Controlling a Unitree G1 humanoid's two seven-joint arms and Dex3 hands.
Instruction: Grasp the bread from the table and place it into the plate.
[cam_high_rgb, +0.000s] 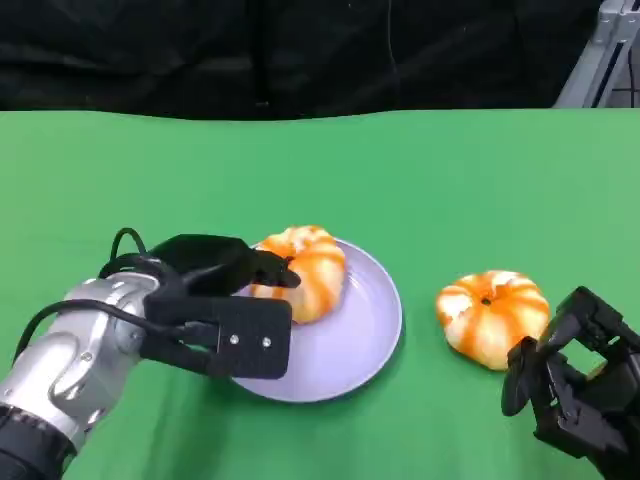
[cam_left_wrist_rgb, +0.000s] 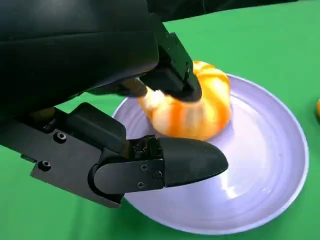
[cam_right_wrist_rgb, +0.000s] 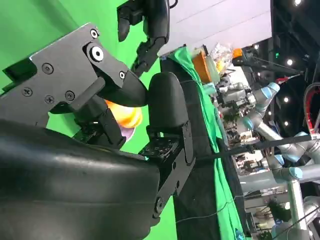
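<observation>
An orange-and-white striped bread (cam_high_rgb: 308, 268) lies on the left part of the lavender plate (cam_high_rgb: 370, 335). My left hand (cam_high_rgb: 215, 300) hovers over the plate's left side, its upper fingers (cam_left_wrist_rgb: 175, 80) touching the top of the bread (cam_left_wrist_rgb: 195, 112) while the thumb (cam_left_wrist_rgb: 187, 161) stays apart from it above the plate (cam_left_wrist_rgb: 265, 165). A second striped bread (cam_high_rgb: 492, 315) sits on the green table right of the plate. My right hand (cam_high_rgb: 575, 385) waits just beside it, near the front edge, fingertips together and holding nothing. An orange bread (cam_right_wrist_rgb: 127, 116) shows between that hand's (cam_right_wrist_rgb: 100, 170) fingers.
The green tabletop (cam_high_rgb: 320, 170) stretches back to a black curtain. A metal frame (cam_high_rgb: 600, 50) stands at the far right corner. Other robot arms and clutter (cam_right_wrist_rgb: 260, 125) lie beyond the table in the right wrist view.
</observation>
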